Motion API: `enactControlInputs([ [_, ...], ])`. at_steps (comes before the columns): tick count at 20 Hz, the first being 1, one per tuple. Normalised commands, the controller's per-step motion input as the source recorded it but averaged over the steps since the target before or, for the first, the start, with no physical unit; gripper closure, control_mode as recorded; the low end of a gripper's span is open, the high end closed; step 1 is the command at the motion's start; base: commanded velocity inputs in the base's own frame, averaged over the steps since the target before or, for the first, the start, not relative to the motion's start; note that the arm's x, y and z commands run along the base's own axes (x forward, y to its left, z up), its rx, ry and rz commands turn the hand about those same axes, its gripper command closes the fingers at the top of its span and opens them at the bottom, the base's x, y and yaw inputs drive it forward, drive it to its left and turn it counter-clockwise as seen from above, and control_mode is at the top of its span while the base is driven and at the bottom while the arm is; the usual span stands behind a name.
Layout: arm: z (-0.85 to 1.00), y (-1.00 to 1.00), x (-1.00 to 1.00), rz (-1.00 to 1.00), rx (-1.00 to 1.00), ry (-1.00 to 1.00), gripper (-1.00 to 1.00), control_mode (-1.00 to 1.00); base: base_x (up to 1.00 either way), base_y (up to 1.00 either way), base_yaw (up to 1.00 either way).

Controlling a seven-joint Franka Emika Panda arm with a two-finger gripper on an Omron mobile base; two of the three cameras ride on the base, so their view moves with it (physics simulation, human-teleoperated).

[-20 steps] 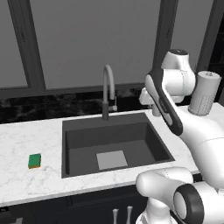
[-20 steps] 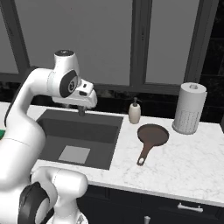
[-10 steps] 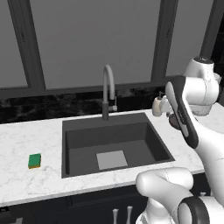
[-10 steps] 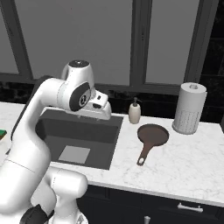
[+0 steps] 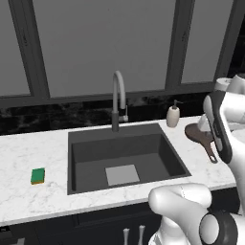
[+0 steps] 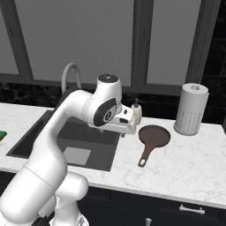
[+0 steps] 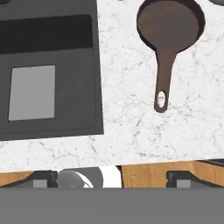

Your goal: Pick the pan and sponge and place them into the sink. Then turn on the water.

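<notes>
The dark reddish-brown pan (image 7: 170, 24) lies on the marble counter right of the sink (image 7: 94, 78), its long handle (image 7: 162, 83) pointing toward the counter's front edge. The same pan (image 6: 154, 136) sits between the soap bottle and the paper towel roll. My gripper (image 7: 111, 179) hangs open and holds nothing, above the counter strip between the sink's right rim and the pan handle. The green and yellow sponge (image 5: 38, 175) rests on the counter left of the sink (image 5: 76, 143). Behind the basin stands the grey gooseneck faucet (image 5: 118, 95); no water runs.
A beige soap dispenser (image 6: 137, 112) stands at the sink's back right corner. A white paper towel roll (image 6: 191, 109) rises behind and to the right of the pan. Dark windows and a black backsplash close off the back; the counter's front edge (image 7: 131, 159) is near.
My arm has swung to the right, from over the sink's right part to the counter beside the pan. The pan and sponge have not moved.
</notes>
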Motion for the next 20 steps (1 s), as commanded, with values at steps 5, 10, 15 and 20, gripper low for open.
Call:
enactControlInputs([
  [5,-0.35,-0.58,0.09,0.0,0.0,0.15,-1.0,-1.0,0.0,0.0,0.0],
  [10,-0.49,-0.45,0.2,0.0,0.0,0.11,-1.0,-1.0,0.0,0.0,0.0],
  [15,-0.46,-0.24,0.37,0.0,0.0,0.09,-1.0,-1.0,0.0,0.0,0.0],
  [20,-0.46,-0.12,0.52,0.0,0.0,0.08,-1.0,-1.0,0.0,0.0,0.0],
])
